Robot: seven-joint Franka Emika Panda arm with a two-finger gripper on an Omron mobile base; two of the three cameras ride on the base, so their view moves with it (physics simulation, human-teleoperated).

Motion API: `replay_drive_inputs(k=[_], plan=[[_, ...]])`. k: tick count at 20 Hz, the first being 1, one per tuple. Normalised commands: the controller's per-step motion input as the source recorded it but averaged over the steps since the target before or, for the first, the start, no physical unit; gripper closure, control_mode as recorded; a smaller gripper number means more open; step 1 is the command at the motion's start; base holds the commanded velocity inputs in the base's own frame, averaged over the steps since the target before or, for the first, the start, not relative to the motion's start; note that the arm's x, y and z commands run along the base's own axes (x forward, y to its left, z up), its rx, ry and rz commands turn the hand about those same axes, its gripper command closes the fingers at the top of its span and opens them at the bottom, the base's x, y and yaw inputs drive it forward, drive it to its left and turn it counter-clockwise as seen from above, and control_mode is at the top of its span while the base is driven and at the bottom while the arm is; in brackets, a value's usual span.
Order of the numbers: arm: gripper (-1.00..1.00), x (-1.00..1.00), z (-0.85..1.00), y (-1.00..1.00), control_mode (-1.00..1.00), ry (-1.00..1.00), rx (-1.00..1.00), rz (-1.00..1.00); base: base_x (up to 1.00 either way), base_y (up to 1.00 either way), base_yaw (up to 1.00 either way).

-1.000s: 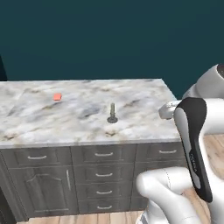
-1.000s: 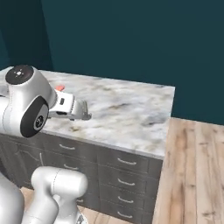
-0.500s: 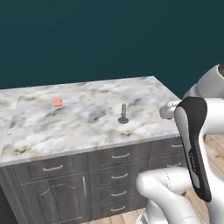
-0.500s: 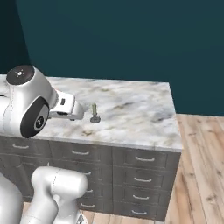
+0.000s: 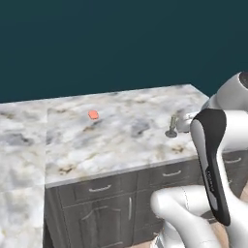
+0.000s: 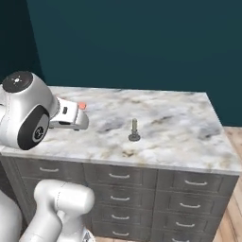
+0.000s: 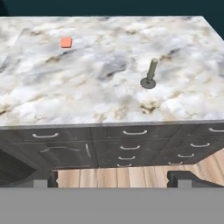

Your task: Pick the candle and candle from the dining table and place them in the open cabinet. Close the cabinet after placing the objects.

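Candle (image 7: 150,74) on dining table (image 7: 96,87), right of block (image 7: 66,42)

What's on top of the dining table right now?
On the dining table stand one grey candle, upright, and a small orange block near the far side. The arm covers part of the top in both base views.

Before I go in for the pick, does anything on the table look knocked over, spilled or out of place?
Nothing stands out. The grey candle stands upright on the dining table, and the small orange-red block sits apart from it toward the far side. No spill or damage shows.
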Motion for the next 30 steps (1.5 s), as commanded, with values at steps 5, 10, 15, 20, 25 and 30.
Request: replay_drive_inputs(k=[5, 10, 15, 20, 25, 30], plan=[[-1.00, 0.00, 0.00, 0.00, 1.00, 0.00, 0.00, 0.00, 0.39, -0.45, -0.30], [-1.00, 0.00, 0.00, 0.00, 1.00, 0.00, 0.00, 0.00, 0.12, -0.38, -0.41], [-1.00, 0.00, 0.00, 0.00, 1.00, 0.00, 0.00, 0.00, 0.08, 0.22, -0.26], [-1.00, 0.00, 0.00, 0.00, 1.00, 0.00, 0.00, 0.00, 0.27, 0.81, 0.02], [-1.00, 0.00, 0.00, 0.00, 1.00, 0.00, 0.00, 0.00, 0.64, 0.47, 0.02], [-1.00, 0.00, 0.00, 0.00, 1.00, 0.00, 0.00, 0.00, 0.24, 0.00, 0.00]])
